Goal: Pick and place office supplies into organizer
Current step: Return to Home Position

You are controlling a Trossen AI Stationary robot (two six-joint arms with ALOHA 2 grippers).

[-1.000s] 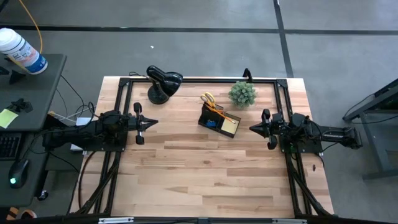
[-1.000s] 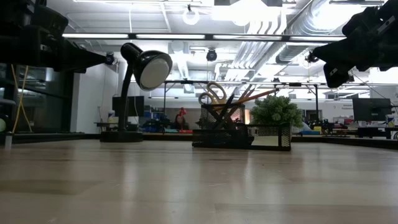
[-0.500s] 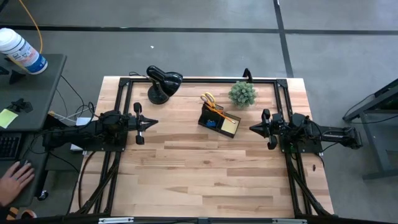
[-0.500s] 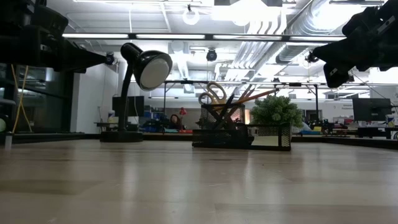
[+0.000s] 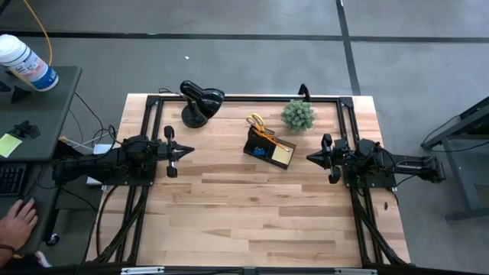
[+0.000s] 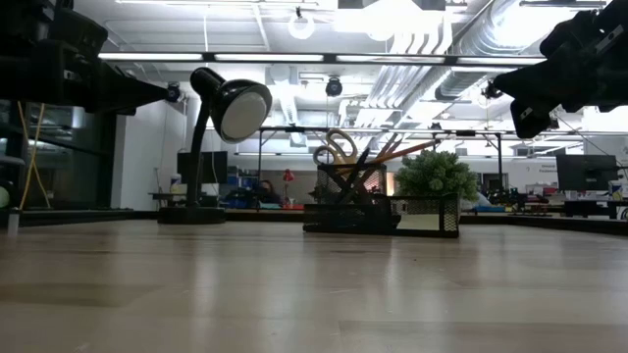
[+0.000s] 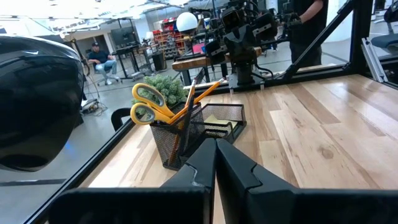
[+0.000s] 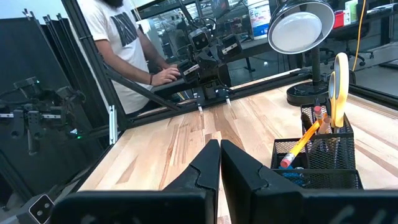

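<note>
The black mesh organizer (image 5: pixel 269 147) stands on the table's far middle. Orange-handled scissors (image 5: pixel 256 121) and pencils (image 7: pixel 200 94) stick up from its tall cup, and a yellow sticky-note pad (image 5: pixel 282 155) lies in its tray beside a small blue block (image 5: pixel 260 151). My left gripper (image 5: pixel 189 151) waits shut at the table's left edge, pointing level toward the organizer. My right gripper (image 5: pixel 310 157) waits shut at the right edge, also level. Neither touches anything.
A black desk lamp (image 5: pixel 200 101) stands at the far left and a small green potted plant (image 5: pixel 297 114) behind the organizer. Bare wood (image 5: pixel 252 214) stretches across the table's near half. A person's hand (image 5: pixel 17 223) rests on a desk left of the table.
Both arms keep still. A person's hand has come into view on the desk left of the table.
</note>
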